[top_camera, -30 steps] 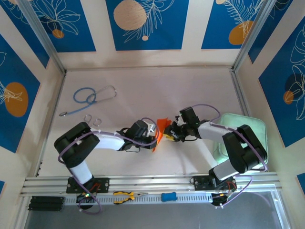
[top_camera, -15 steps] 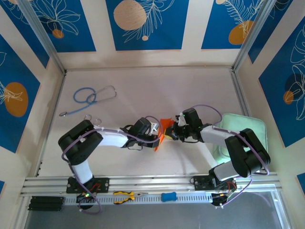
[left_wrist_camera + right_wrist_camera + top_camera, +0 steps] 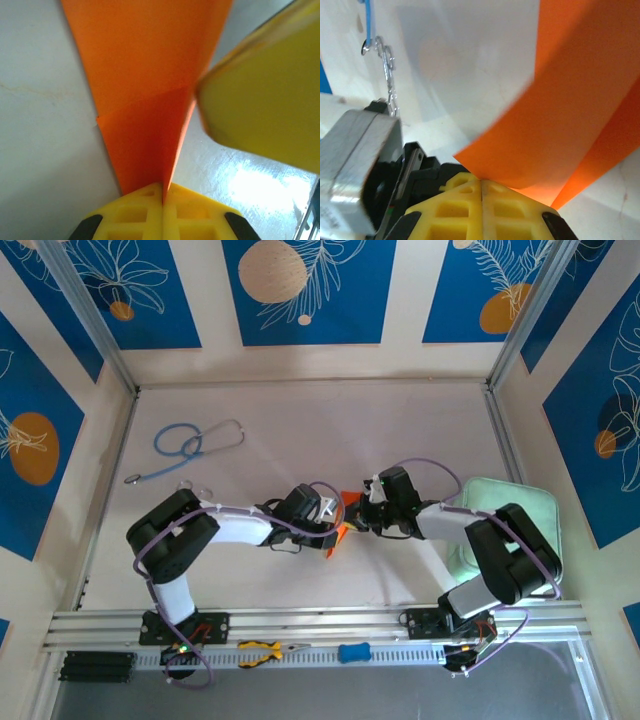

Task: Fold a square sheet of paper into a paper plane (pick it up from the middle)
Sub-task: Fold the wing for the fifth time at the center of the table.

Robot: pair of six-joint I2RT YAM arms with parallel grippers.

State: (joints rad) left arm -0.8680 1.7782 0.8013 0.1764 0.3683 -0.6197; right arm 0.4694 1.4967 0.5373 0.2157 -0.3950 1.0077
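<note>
Holds folded orange paper (image 3: 145,65), upper centre of frame, with left fingers (image 3: 132,215) pressed together. Pinches it likewise with right fingers (image 3: 460,210) fully closed.

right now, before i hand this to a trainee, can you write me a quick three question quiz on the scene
1. True or false: the left gripper is shut on the orange paper.
2. What lies at the far left of the table? A) blue stethoscope B) mug C) scissors
3. Short answer: on which side of the table does the pale green pad sit, the robot's left or right?

Key: 1 true; 2 A; 3 the robot's right.
</note>
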